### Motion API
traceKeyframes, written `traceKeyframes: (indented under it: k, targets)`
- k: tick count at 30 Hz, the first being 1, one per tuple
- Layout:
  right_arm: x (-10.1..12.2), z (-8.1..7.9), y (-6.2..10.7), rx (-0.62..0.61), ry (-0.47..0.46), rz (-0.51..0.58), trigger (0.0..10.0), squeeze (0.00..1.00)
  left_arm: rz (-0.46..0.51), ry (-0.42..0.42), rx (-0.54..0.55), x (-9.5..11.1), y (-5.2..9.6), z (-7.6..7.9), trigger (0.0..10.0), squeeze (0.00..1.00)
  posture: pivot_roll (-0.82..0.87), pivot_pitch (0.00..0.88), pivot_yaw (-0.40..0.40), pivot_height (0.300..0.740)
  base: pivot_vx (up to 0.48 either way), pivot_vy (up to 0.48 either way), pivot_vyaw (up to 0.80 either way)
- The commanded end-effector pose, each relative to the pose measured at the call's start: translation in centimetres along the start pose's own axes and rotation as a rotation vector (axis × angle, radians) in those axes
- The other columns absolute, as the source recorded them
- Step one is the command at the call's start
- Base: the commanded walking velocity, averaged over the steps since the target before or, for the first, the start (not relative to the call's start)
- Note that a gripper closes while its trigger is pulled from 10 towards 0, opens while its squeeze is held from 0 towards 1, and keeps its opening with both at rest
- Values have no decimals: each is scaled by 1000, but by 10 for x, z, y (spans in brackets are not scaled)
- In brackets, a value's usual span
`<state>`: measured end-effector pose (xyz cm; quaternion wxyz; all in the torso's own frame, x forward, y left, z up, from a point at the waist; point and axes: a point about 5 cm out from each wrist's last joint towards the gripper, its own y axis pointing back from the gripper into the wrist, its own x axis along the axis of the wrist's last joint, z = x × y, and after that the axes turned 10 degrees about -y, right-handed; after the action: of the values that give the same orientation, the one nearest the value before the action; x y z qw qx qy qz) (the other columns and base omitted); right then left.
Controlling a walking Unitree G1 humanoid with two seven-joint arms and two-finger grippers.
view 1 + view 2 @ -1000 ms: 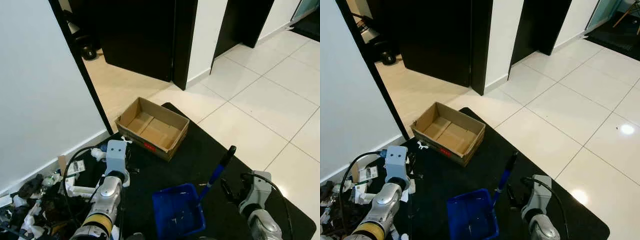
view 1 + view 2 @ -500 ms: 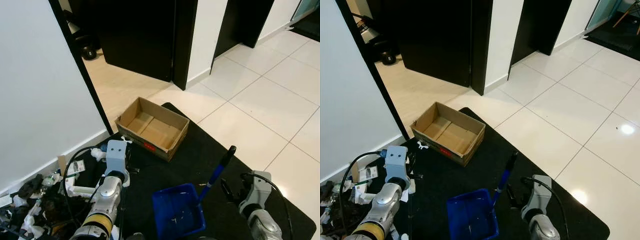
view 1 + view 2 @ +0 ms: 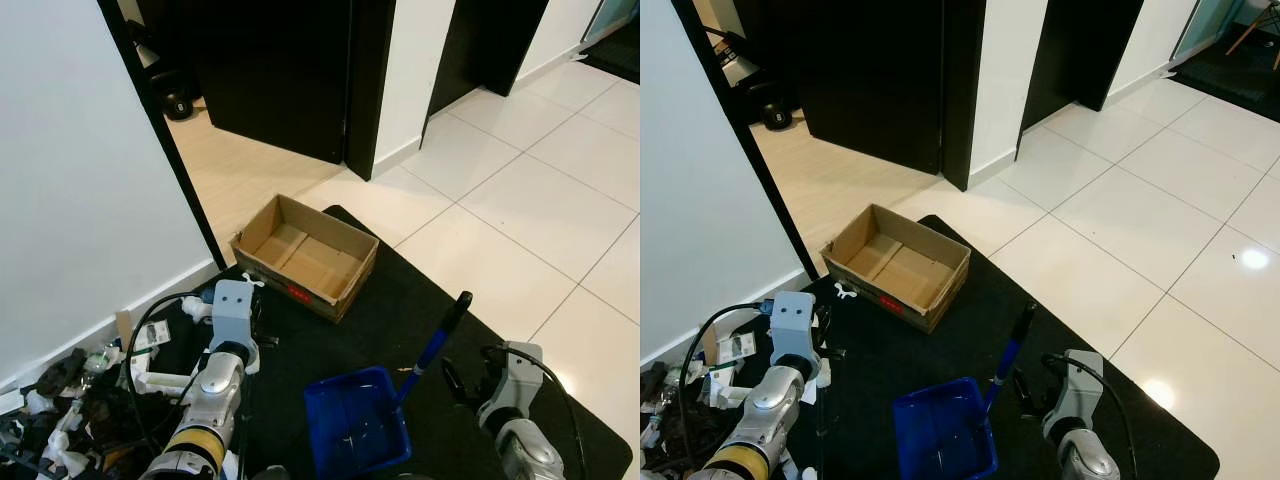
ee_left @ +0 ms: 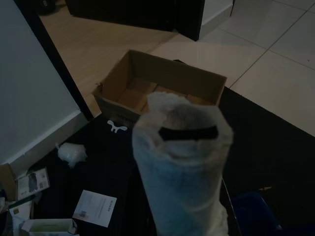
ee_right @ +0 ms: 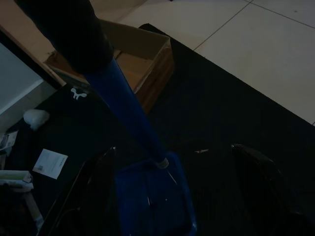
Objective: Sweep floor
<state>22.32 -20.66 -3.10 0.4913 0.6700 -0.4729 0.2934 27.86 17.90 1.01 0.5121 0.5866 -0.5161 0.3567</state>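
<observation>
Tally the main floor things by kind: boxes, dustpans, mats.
Cardboard box: 1
Blue dustpan: 1
Black mat: 1
Total: 3

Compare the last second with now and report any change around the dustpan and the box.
Nothing has visibly changed: the blue dustpan stays on the black mat, its handle angled up beside the right gripper, and the cardboard box has not shifted.

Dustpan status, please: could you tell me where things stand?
Right gripper open beside blue dustpan handle. Left arm low over black mat. Cardboard box ahead, litter by wall.
</observation>
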Motion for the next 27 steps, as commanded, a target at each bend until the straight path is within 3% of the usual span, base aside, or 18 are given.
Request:
traceKeyframes:
  k: [1,27]
  targets:
    - [0,4,2,-15,-10,-3,10000,0,-225,35,-8,-45,24,8,10000,0,29,104,-34,740,0,0,0]
    - [0,4,2,-15,-10,-2,10000,0,-227,35,-8,-46,24,8,10000,0,29,101,-35,740,0,0,0]
